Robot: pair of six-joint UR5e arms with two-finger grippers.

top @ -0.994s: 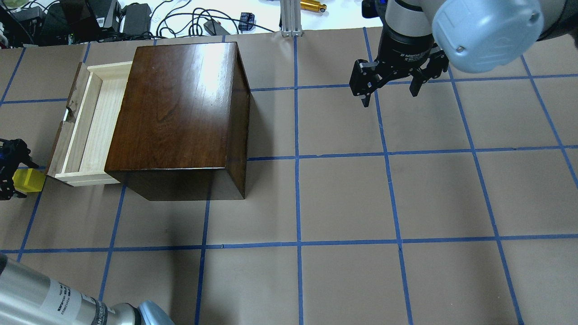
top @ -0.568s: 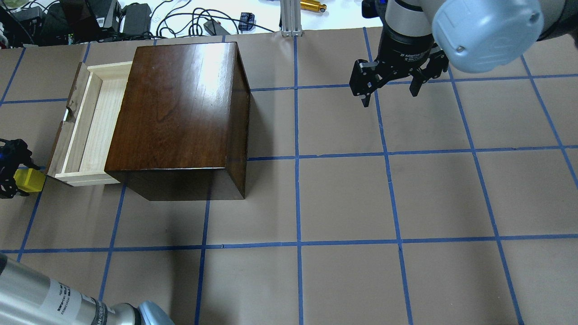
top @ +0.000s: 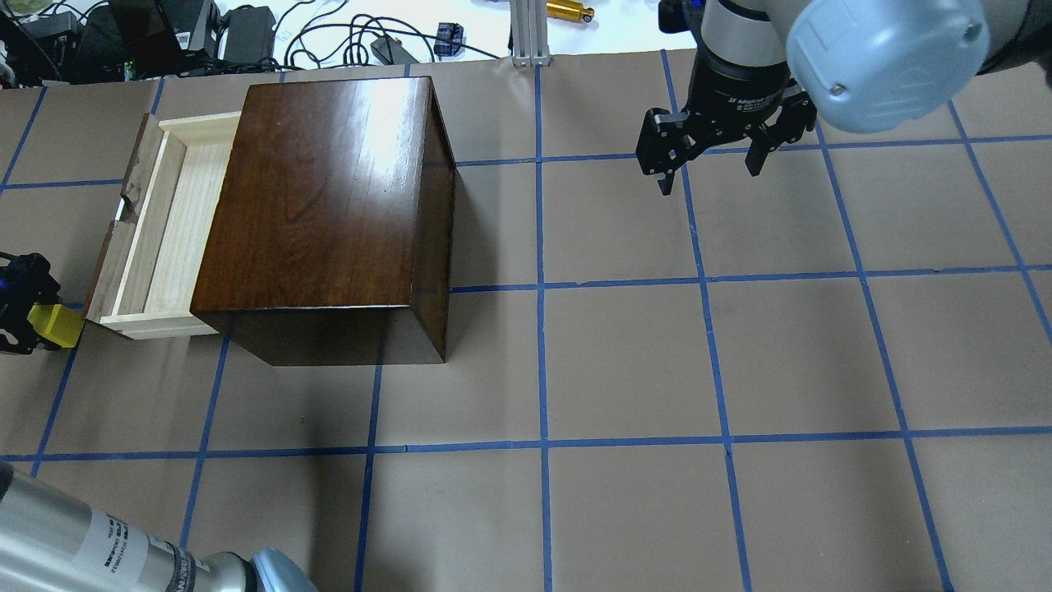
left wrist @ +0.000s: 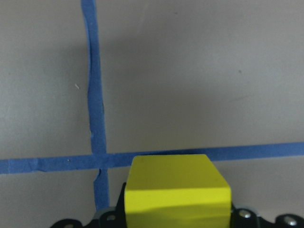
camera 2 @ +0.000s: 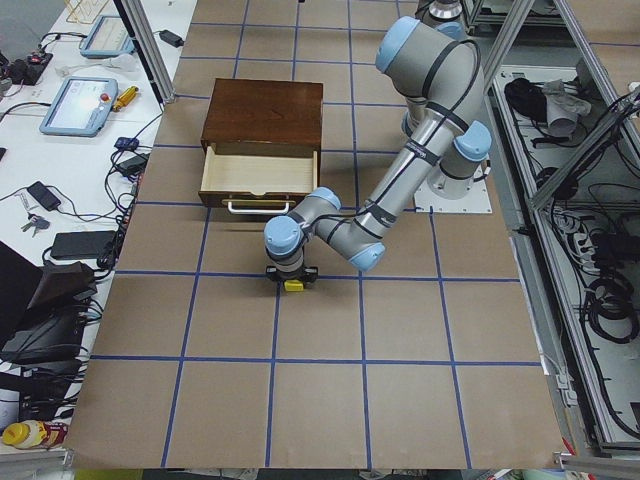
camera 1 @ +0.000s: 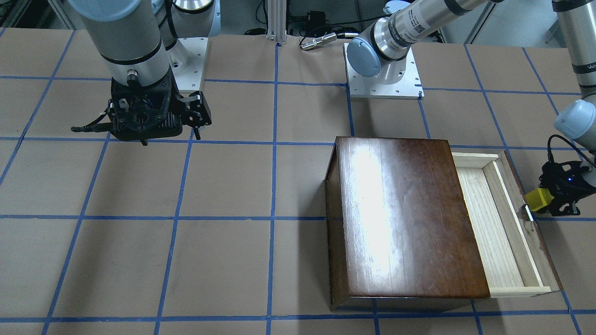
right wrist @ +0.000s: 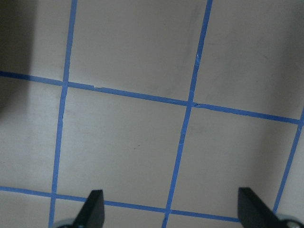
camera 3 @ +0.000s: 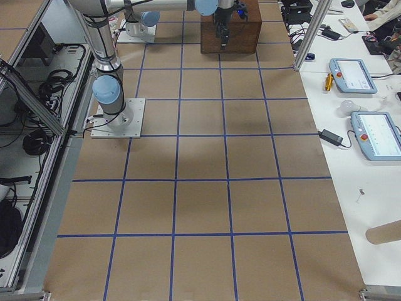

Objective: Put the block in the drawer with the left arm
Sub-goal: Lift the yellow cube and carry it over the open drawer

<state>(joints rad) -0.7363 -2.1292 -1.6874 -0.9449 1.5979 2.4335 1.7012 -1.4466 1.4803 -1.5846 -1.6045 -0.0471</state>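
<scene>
My left gripper [top: 37, 327] is shut on the yellow block [top: 56, 326], resting on the table just outside the drawer's dark front. It also shows in the front view [camera 1: 545, 199] with the block [camera 1: 539, 199], and the block fills the bottom of the left wrist view [left wrist: 176, 192]. The drawer [top: 160, 230] stands pulled out of the dark-brown box [top: 325, 205]; its pale-wood tray [camera 1: 496, 228] holds nothing. My right gripper [top: 708, 168] is open and empty, hovering far off to the right; its fingertips [right wrist: 92, 209] show above bare table.
The box stands at the table's back left. Cables, power bricks and an aluminium post [top: 530, 33] lie past the far edge. Blue tape lines grid the brown table [top: 625, 362]. The left arm's forearm [top: 107, 551] crosses the front-left corner.
The left gripper has closed on the yellow block. The right arm has not moved.
</scene>
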